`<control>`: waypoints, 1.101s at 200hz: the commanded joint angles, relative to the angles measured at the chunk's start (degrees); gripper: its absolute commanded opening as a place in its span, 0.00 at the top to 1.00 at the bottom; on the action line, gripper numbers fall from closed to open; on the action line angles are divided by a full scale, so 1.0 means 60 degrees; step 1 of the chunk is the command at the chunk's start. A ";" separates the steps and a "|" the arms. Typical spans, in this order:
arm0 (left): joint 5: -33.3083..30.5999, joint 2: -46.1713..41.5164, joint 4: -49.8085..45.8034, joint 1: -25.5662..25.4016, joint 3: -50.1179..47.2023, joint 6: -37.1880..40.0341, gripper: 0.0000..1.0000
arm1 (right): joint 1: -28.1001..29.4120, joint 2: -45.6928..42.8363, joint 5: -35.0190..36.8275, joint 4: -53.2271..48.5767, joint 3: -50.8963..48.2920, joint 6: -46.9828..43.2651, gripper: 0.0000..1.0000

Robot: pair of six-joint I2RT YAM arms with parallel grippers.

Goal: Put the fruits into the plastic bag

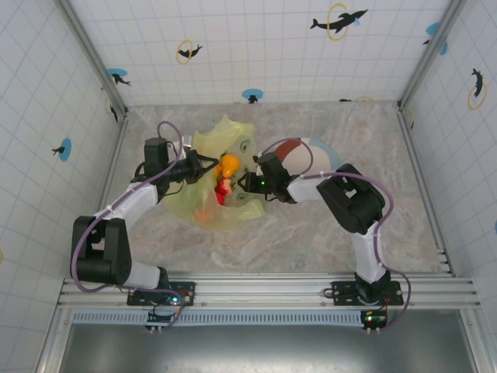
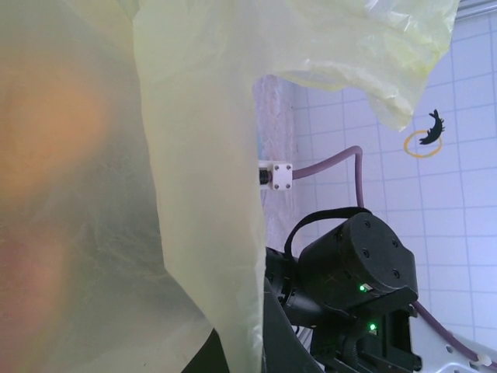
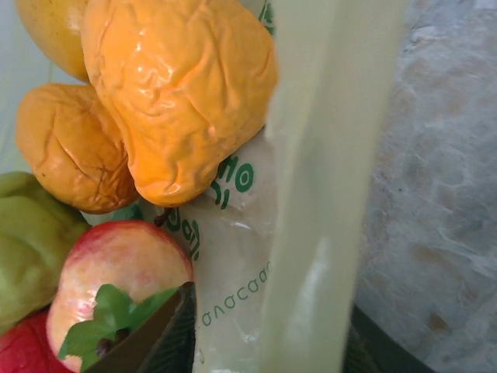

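The yellow-green plastic bag (image 1: 203, 200) lies crumpled at the table's centre left, its mouth up. Inside it, orange fruits (image 1: 229, 165) rest above a red one (image 1: 223, 191). My left gripper (image 1: 203, 165) is shut on the bag's left rim, and the film (image 2: 194, 194) drapes over its jaws (image 2: 241, 350). My right gripper (image 1: 247, 183) is at the bag's right rim. Its fingers (image 3: 159, 338) stand apart, with a folded band of printed film (image 3: 303, 233) between them. Close beside it lie wrinkled orange fruits (image 3: 178, 93), a red apple (image 3: 116, 272) and a green fruit (image 3: 27, 241).
A round brown, pink and blue plate (image 1: 307, 149) sits just behind my right wrist. The right arm's dark body (image 2: 357, 264) looms close in the left wrist view. Tiled walls enclose the marble table (image 1: 311, 233) on three sides.
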 commanded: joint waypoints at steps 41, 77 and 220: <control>0.0096 0.0052 -0.0177 0.0102 -0.0055 0.0187 1.00 | -0.0072 0.0007 0.0087 0.0325 0.0417 0.0075 0.85; 0.0077 0.0037 -0.0189 0.0098 -0.0073 0.0208 1.00 | -0.0139 -0.0322 0.0126 0.0313 0.0288 0.0017 0.99; -0.0183 -0.0607 -0.0879 0.0117 0.0769 -0.0171 1.00 | -0.0218 -0.2836 0.1040 -0.3097 0.0929 -0.1951 1.00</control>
